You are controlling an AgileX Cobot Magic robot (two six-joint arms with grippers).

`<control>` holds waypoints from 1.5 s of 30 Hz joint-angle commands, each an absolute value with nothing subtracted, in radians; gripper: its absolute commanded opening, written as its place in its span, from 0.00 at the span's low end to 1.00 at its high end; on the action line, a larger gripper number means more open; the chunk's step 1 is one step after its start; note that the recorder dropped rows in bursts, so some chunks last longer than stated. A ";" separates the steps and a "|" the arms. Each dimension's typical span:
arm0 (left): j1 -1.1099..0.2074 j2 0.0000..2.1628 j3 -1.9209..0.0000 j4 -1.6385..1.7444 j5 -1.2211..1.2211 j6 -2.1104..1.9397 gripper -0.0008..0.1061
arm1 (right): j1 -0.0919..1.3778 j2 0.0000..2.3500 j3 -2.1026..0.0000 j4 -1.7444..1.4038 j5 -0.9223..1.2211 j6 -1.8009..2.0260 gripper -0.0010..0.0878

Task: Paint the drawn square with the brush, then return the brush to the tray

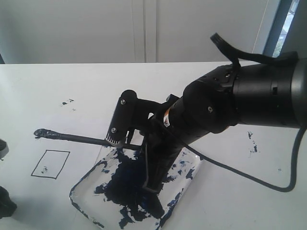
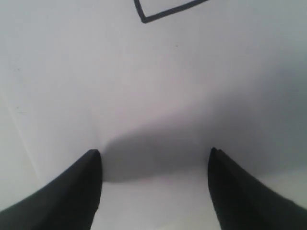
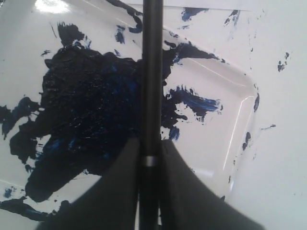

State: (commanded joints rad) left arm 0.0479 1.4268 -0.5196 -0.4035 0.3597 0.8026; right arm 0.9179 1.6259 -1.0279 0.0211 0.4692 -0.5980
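The brush (image 1: 76, 138) is a thin black stick with a paint-clotted tip (image 1: 42, 133) that lies just beyond the far side of the drawn square (image 1: 50, 164). That square is a black outline on white paper, white inside with a few dark specks. My right gripper (image 1: 120, 141) is shut on the brush's handle above the far edge of the tray (image 1: 79, 194). In the right wrist view the brush (image 3: 152, 72) runs out between the shut gripper (image 3: 150, 141) over the paint-smeared tray (image 3: 235, 120). The left gripper (image 2: 153, 153) hangs open over bare paper near a corner of the square (image 2: 163, 13).
A large navy paint blot (image 1: 129, 189) fills the tray's middle. Small paint specks (image 1: 67, 102) mark the paper at the far left, and more paint specks (image 1: 253, 146) lie to the right. A black cable (image 1: 249, 178) trails from the right arm across the table. A dark shape (image 1: 5, 203) sits at the left edge.
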 joint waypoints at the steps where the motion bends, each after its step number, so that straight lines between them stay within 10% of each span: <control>1: 0.048 1.409 -0.529 -0.403 0.359 0.799 0.63 | 0.916 1.626 -1.028 0.000 0.461 -0.556 0.01; 14: 0.014 1.383 -0.652 -0.609 0.192 0.760 0.61 | 0.916 1.626 -1.028 -0.814 0.494 0.498 0.01; 25: -0.246 1.576 -0.792 -0.623 -0.035 0.758 0.53 | 0.912 1.585 -1.028 -0.868 0.593 0.564 0.01; 45: -0.282 1.925 -1.049 -0.647 0.093 0.654 0.56 | 0.855 1.421 -1.026 -0.868 0.679 0.554 0.01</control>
State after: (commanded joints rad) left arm -0.2818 1.9246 -1.0488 -0.6467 0.0931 0.6541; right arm 0.8546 1.4212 -1.0259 -0.8684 0.6789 0.5544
